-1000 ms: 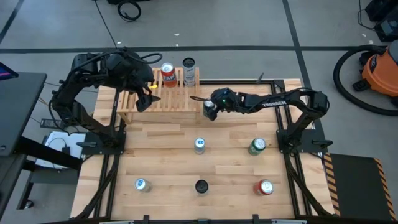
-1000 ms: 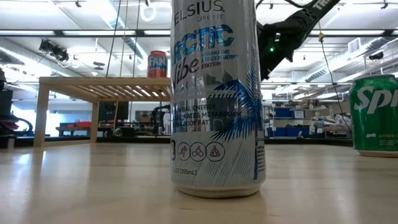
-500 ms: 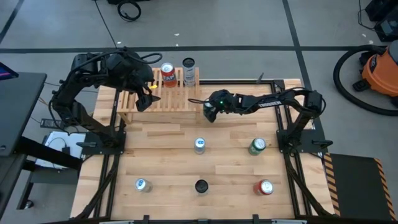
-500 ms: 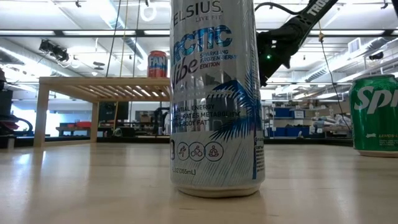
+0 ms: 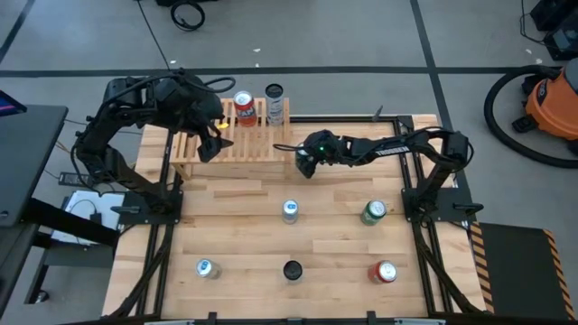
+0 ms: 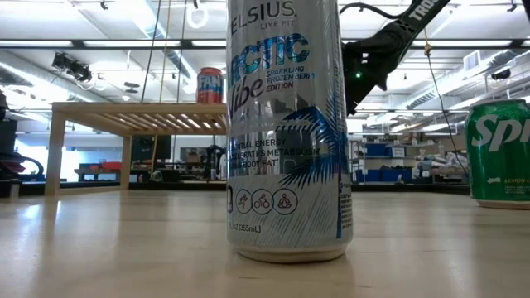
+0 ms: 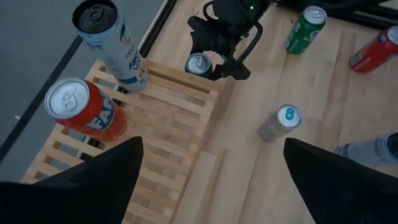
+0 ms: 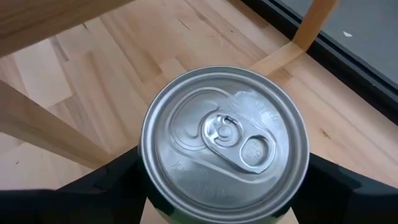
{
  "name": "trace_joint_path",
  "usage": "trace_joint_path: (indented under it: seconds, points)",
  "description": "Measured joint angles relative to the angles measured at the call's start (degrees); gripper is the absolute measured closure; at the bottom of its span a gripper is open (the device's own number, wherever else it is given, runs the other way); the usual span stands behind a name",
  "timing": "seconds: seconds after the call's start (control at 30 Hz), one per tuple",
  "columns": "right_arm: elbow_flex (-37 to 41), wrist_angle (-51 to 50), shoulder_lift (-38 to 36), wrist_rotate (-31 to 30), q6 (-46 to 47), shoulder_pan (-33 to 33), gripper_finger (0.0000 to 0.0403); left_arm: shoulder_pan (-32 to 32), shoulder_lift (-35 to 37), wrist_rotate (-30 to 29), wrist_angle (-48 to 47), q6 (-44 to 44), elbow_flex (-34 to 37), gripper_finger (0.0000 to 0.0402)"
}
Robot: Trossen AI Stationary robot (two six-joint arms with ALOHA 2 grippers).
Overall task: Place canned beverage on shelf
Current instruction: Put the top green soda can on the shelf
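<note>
A silver-topped can (image 8: pixel 224 140) stands upright on the table just off the right end of the shelf (image 5: pixel 239 144), a low light-wood slatted rack. My right gripper (image 5: pixel 304 162) is shut on this can. An orange can (image 5: pixel 244 106) and a tall pale can (image 5: pixel 274 99) stand on the shelf's far edge. My left gripper (image 7: pixel 212 142) hangs open above the shelf's left part and touches nothing. My right gripper pinches the can between its two fingers (image 8: pixel 106 186), one on each opposite side of the wall just under the top rim (image 8: pixel 148 163). It comes slanting down from the table's right side. The can stands upright with its base on the table.
Loose cans stand on the near half of the table: a blue-and-white one (image 5: pixel 289 210), a green one (image 5: pixel 373 212), a red one (image 5: pixel 385 271), a black one (image 5: pixel 293 269) and a blue one (image 5: pixel 205 267). The near part of the shelf's middle and right slats is bare.
My right gripper has drawn its fingers in around the can beside the shelf. The can has stayed where it stood.
</note>
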State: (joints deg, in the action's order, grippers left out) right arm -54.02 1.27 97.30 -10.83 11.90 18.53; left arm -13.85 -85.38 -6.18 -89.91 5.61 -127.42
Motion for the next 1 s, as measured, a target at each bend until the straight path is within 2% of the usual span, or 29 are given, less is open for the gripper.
trace_joint_path:
  seconds: [0.43,0.8,1.0]
  points:
    - [0.09,-12.11,-9.63,1.16,1.4,-1.24,0.0092,-0.36,0.0,-0.05,-0.06,3.63,0.0,0.001]
    - [0.09,-19.29,-21.15,1.57,1.4,-5.15,0.0092,0.09,-0.02,3.06,0.03,-1.99,0.0,0.001]
    - [0.07,-20.74,-25.59,2.91,1.9,-6.56,0.0092,0.33,-0.29,2.82,1.86,-1.31,0.0,0.001]
